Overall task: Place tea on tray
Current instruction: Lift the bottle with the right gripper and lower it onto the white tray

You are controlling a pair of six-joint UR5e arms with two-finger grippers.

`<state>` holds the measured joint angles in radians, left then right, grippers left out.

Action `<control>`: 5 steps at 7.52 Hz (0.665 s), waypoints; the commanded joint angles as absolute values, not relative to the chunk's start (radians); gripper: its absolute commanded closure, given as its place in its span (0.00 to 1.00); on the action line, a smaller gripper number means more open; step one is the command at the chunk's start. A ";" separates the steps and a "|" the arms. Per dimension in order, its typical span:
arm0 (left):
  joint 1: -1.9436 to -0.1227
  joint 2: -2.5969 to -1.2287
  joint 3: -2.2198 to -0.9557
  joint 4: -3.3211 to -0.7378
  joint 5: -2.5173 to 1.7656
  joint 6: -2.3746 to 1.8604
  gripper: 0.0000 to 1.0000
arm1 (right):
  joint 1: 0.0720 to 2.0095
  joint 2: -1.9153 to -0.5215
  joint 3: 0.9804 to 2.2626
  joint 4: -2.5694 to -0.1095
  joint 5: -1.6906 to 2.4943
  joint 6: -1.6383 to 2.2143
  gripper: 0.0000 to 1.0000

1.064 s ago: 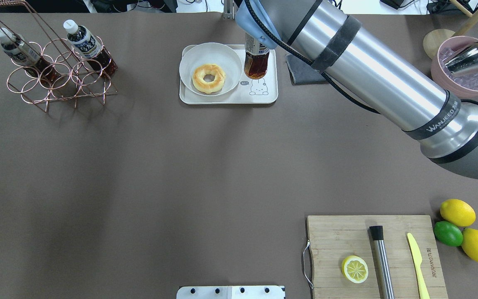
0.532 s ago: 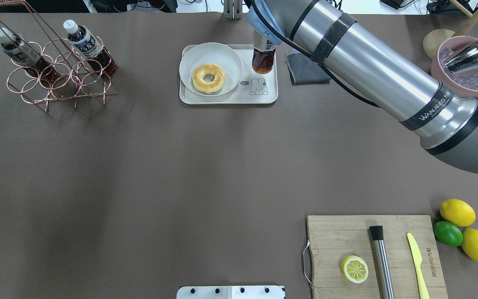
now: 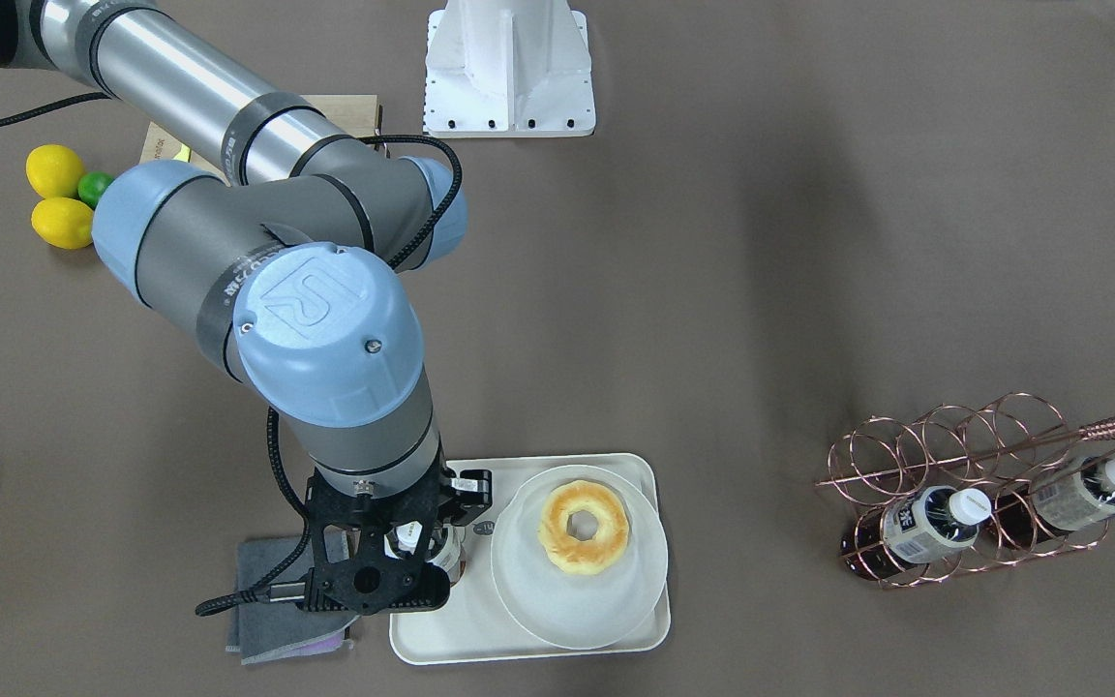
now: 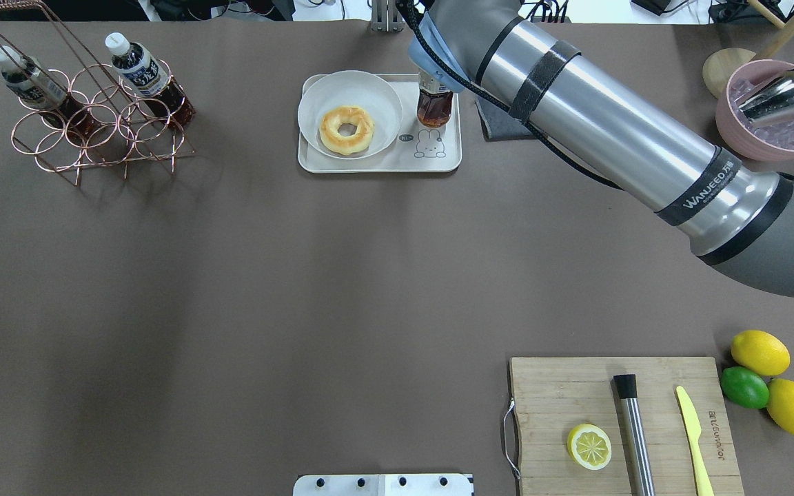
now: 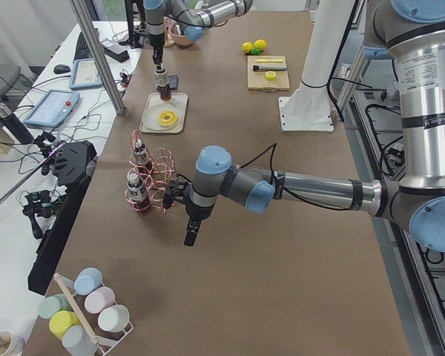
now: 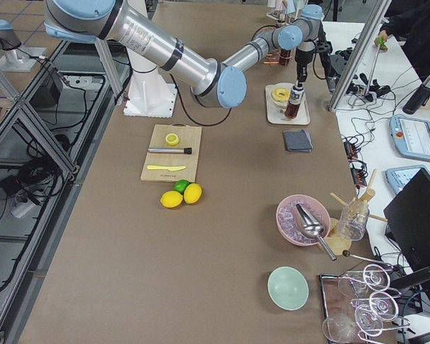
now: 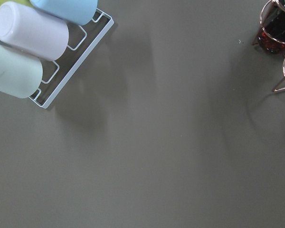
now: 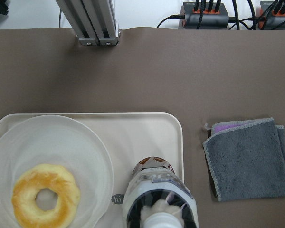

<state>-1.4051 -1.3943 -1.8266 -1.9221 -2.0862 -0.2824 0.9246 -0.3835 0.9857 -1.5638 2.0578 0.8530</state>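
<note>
The tea [image 4: 434, 109], a small bottle of dark reddish-brown drink, is upright at the far right part of the cream tray [image 4: 442, 162], beside the bear drawing. My right gripper [image 3: 411, 548] is shut on its neck from above. The right wrist view looks straight down on the tea [image 8: 159, 192] over the tray [image 8: 142, 128]. I cannot tell whether the base touches the tray. In the overhead view my wrist hides the gripper. My left gripper [image 5: 190, 236] hangs well above bare table near the copper rack; I cannot tell whether it is open or shut.
A white plate [image 4: 376, 89] with a doughnut [image 4: 347, 129] fills the tray's left part. A grey cloth [image 4: 504, 122] lies right of the tray. A copper rack [image 4: 94, 131] with two bottles stands far left. A pink ice bowl [image 4: 776, 120] and cutting board [image 4: 562, 393] are on the right.
My right gripper has carried the tea down and slightly farther back over the tray. The bottle now looks smaller and lower, upright by the bear drawing.
</note>
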 commanded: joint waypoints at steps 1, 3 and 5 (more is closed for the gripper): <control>-1.405 -1.394 -1.824 -1.922 -2.086 -0.281 0.02 | 0.907 -0.385 0.980 -1.546 2.046 0.864 1.00; -1.405 -1.394 -1.824 -1.922 -2.086 -0.279 0.02 | 0.905 -0.388 0.983 -1.545 2.046 0.864 1.00; -1.404 -1.408 -1.815 -1.922 -2.086 -0.279 0.02 | 0.905 -0.396 0.988 -1.543 2.046 0.862 0.92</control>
